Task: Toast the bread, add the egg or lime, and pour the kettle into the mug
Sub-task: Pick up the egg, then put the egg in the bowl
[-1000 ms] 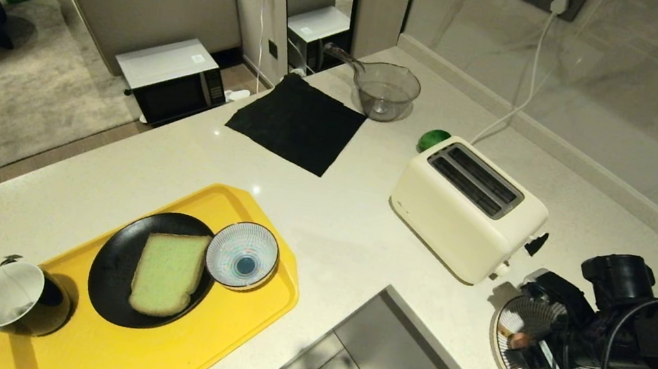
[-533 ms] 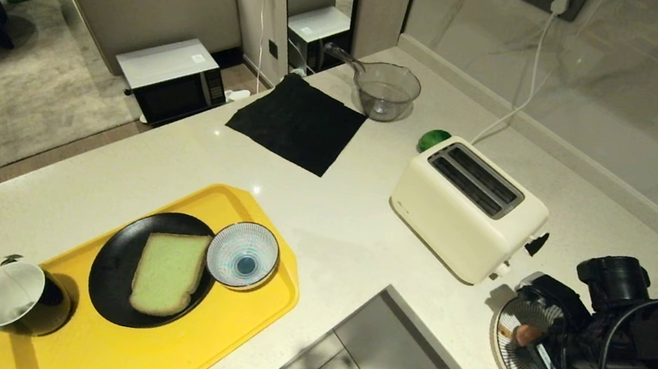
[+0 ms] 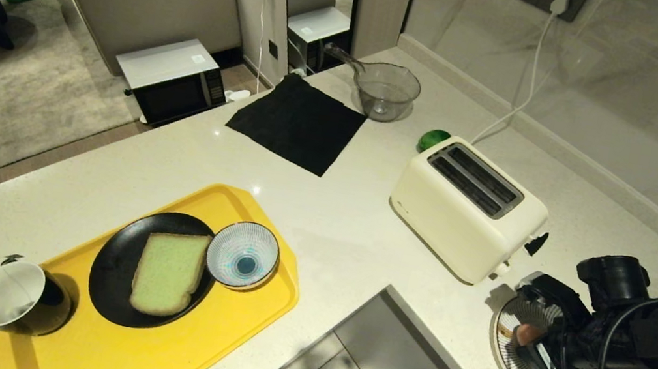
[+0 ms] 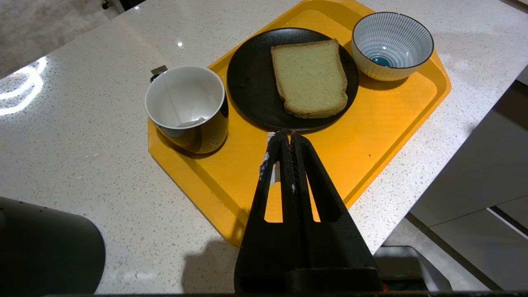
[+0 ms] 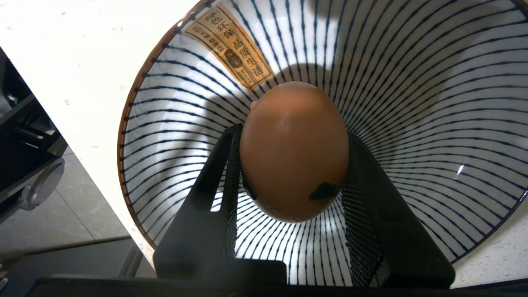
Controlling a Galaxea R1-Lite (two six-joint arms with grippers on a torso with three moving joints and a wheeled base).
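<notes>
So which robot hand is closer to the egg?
The right hand. It is closed around the egg over the striped dish. The left hand is far off, shut, above the yellow tray.

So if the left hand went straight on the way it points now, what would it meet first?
Probably the near rim of the round black plate holding the pale bread slice on the yellow tray. The shut left hand points at it, though height above the tray is unclear.
</notes>
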